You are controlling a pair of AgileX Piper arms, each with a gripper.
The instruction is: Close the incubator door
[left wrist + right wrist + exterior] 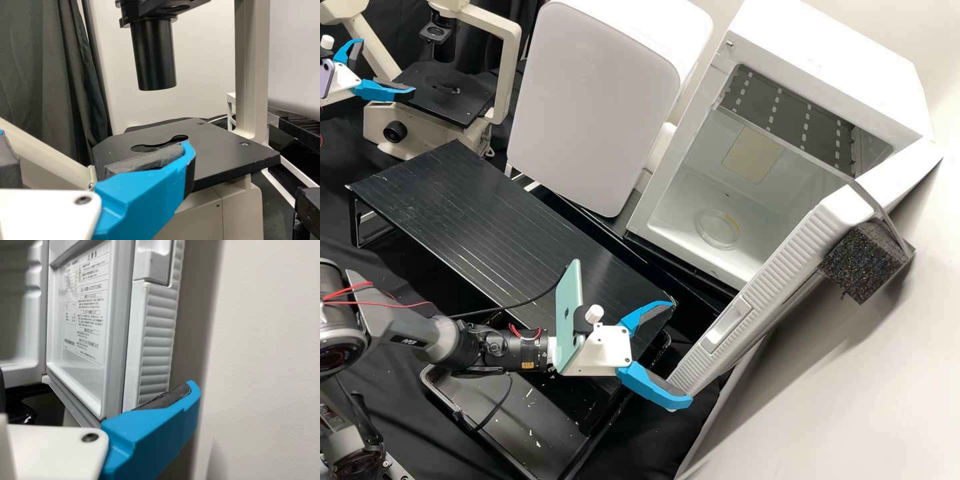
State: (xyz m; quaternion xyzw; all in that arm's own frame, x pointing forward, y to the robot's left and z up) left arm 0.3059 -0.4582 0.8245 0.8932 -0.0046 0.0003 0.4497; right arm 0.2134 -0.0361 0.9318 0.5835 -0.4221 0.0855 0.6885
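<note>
So, incubator [853, 60]: white and boxy, slanting in the high view, with its front uncovered and a grey slotted panel [787, 113] high inside.

Pale box [593, 100]: rounded at the corners, just beside the incubator.

Microscope [510, 73]: beige, well apart from the incubator, with a flat black stage [443, 93] under a dark tube [154, 55].

Black stand [480, 213]: long and ribbed, near the microscope at one end.

Door [773, 273]: wide open, swung well out from the incubator's front; ribbed along the edge, with a printed sheet [87, 305] on the inner face.

Right hand [680, 353]: spread wide, gripping nothing; at the lower end of the door, with one finger [160, 435] close by the ribbed edge in the right wrist view. Touching or just short of it, impossible to tell.

Left hand [385, 68]: spread wide as well, empty, beside the microscope, with one finger [145, 195] in front of the stage in the left wrist view.

Teal phone [569, 317]: on edge, mounted behind the right hand's fingers.

Foam block [863, 260]: dark and speckled, just beside the door near its upper end.

Door handle [727, 325]: smooth and pale, set into the ribbed edge.

Round dish [718, 229]: clear, inside the incubator, low down.
</note>
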